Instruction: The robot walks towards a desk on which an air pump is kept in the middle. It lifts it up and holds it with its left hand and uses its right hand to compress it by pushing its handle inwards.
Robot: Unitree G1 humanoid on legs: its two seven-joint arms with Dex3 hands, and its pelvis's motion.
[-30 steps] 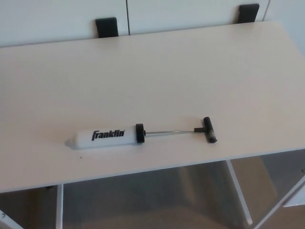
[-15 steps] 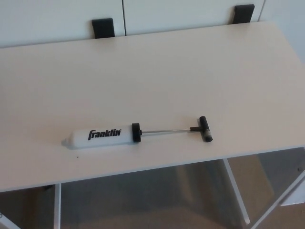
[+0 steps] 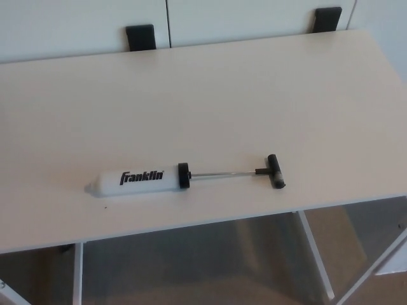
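Note:
A white air pump point(image 3: 137, 179) with black "Franklin" lettering lies on its side on the pale desk point(image 3: 210, 95), near the front edge. Its black collar point(image 3: 184, 175) faces right. A thin metal rod point(image 3: 222, 173) runs out from the collar to a black T-handle point(image 3: 275, 171), so the handle is pulled out. Neither of my hands shows in the head view.
The desk's front edge point(image 3: 210, 222) runs across the lower picture, with white legs point(image 3: 316, 257) and floor below. Two black brackets point(image 3: 140, 35) point(image 3: 327, 18) stand against the white wall behind the desk's back edge.
The whole picture has shifted slightly, so the camera moved. The pump lies in the same place on the desk.

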